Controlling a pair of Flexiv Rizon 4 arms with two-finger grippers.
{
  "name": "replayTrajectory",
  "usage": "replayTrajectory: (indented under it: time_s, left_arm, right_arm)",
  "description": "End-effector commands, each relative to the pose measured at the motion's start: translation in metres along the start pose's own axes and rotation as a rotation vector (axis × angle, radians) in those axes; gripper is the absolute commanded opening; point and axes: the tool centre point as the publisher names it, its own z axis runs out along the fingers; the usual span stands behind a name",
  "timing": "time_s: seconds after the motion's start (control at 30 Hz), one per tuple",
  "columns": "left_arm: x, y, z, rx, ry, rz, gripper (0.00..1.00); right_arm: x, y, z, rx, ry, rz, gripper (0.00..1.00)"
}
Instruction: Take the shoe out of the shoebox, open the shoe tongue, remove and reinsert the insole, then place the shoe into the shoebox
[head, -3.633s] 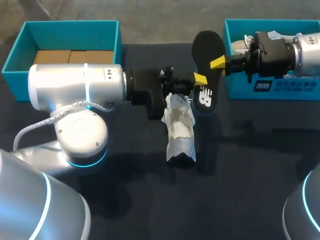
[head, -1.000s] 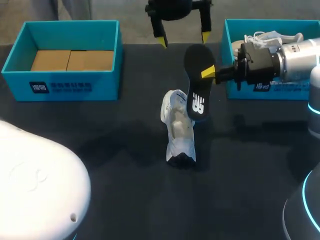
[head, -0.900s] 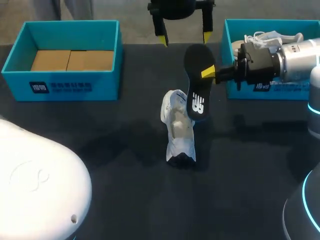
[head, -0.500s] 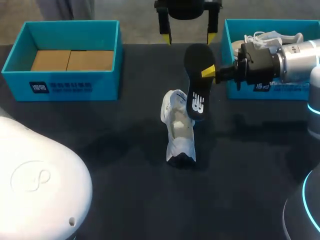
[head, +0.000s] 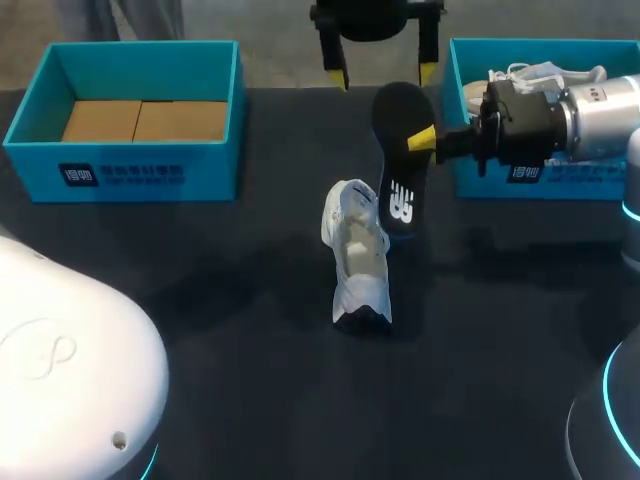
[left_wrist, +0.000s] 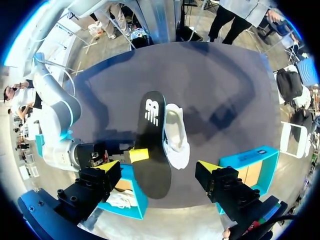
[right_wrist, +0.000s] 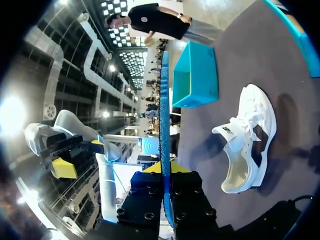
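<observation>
The right gripper (head: 424, 140), clamping the insole (head: 399, 175), is holding it still in the air by the shoe (head: 356, 256); the left gripper (head: 384, 74) is hanging wide.

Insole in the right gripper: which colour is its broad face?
The insole is black with a white logo; the head view shows it best.
</observation>
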Motion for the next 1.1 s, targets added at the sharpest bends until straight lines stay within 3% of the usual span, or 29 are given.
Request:
replayTrajectory:
  time_s: [0.03, 0.4, 0.73, 1.1]
  left_arm:
    - [0.002, -0.002, 0.004, -0.013, -0.042, 0.000, 1.00]
    - [-0.002, -0.005, 0.010, -0.047, -0.210, -0.007, 1.00]
    - [0.008, -0.012, 0.017, -0.073, -0.383, -0.030, 1.00]
    - [0.019, -0.014, 0.022, -0.141, -0.668, -0.047, 1.00]
  right_arm:
    - [0.000, 0.000, 0.001, 0.002, -0.003, 0.001, 0.00]
    - [0.003, -0.002, 0.001, -0.009, 0.006, -0.007, 0.00]
    - [0.007, -0.003, -0.004, -0.016, -0.004, -0.010, 0.00]
    - [0.010, -0.004, -0.007, -0.025, -0.008, -0.010, 0.00]
